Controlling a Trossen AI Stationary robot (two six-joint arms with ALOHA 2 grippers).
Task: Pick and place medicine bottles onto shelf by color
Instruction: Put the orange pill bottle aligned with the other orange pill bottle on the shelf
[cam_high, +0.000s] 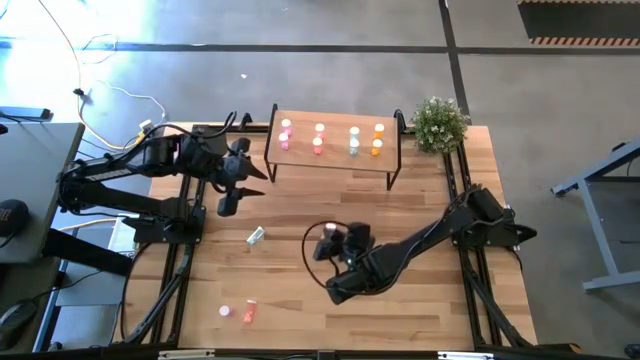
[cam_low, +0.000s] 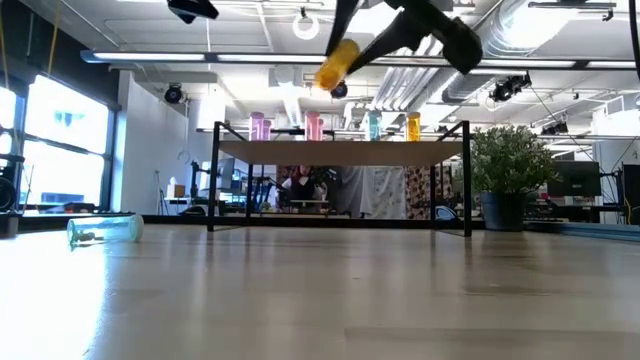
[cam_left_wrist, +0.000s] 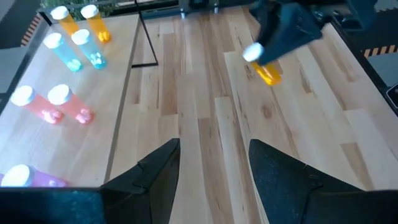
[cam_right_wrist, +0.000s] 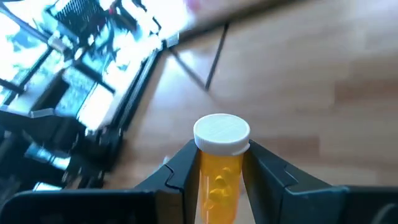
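The shelf (cam_high: 335, 160) stands at the table's far side. On it stand capped medicine bottles in pairs: pink (cam_high: 285, 137), salmon (cam_high: 318, 140), pale green (cam_high: 354, 140) and orange (cam_high: 377, 141). My right gripper (cam_right_wrist: 221, 149) is shut on an orange bottle (cam_right_wrist: 219, 180) in the air over the table's middle, in front of the shelf. The low view shows that bottle (cam_low: 337, 62) high up. My left gripper (cam_left_wrist: 214, 168) hovers open by the shelf's left end with nothing between its fingers. My right gripper pinches the orange bottle's body just below the white cap (cam_right_wrist: 222, 132) between its two fingers. The bottle stands across the fingers, and its cap sticks up above them. The fingers slant down from the table's right. The bottle is tilted and lifted clear of the table.
A pale green bottle (cam_high: 256, 236) lies on its side on the table left of centre. Two pink bottles (cam_high: 238, 312) are near the front left. A potted plant (cam_high: 440, 122) stands at the shelf's right end. A black cable loop (cam_high: 308, 250) hangs by the right gripper.
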